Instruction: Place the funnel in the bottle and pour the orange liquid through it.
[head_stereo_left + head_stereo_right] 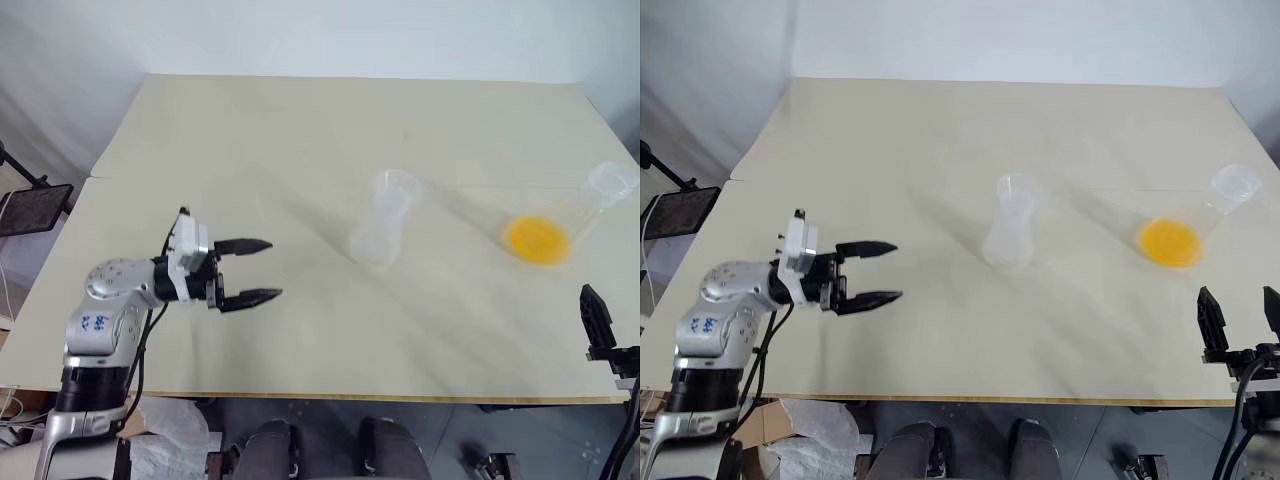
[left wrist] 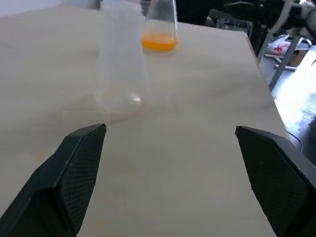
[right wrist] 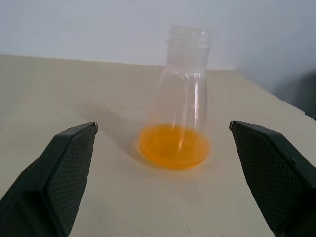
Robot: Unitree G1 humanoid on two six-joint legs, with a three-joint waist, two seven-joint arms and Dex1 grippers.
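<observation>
Both end effectors wide | bottle (image 1: 383, 222) apart from left end effector (image 1: 256, 271) (untouched)

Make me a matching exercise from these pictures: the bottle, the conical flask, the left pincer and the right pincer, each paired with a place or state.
Things:
1. bottle
2. conical flask
3. left pincer
4. right pincer

Places or states:
A. open, at the table's near right edge
B. holds orange liquid in its base
C. clear and without liquid, mid-table
D. open over the table's left side, pointing toward the bottle

Pairs: 1-C, 2-B, 3-D, 4-A
</observation>
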